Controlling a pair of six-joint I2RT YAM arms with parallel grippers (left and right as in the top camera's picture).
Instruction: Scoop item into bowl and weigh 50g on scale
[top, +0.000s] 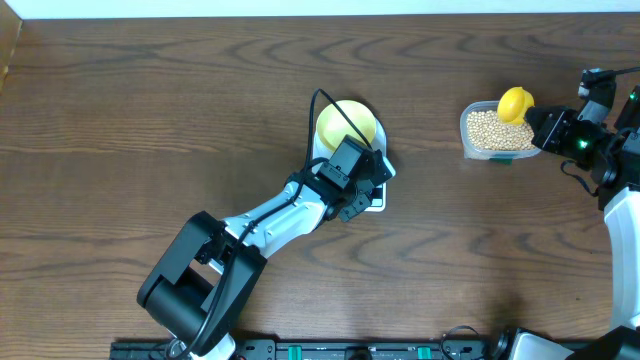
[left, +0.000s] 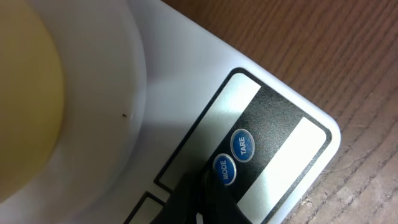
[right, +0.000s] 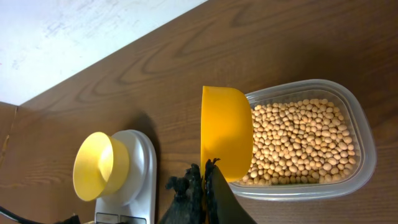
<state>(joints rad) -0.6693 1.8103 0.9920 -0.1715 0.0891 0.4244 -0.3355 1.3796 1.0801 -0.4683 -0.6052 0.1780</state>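
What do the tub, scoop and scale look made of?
Tub: clear glossy plastic; the beans show through its wall.
Scoop: opaque yellow plastic, smooth with a soft sheen.
Scale: probably white moulded plastic, judging by its smooth satin surface and rounded corner.

Left arm (top: 280, 215) hides most of scale (top: 388, 170); bowl (left: 25, 99) blurred, cropped.

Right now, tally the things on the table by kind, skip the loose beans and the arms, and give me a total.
bowl: 1
scale: 1
tub: 1
Total: 3
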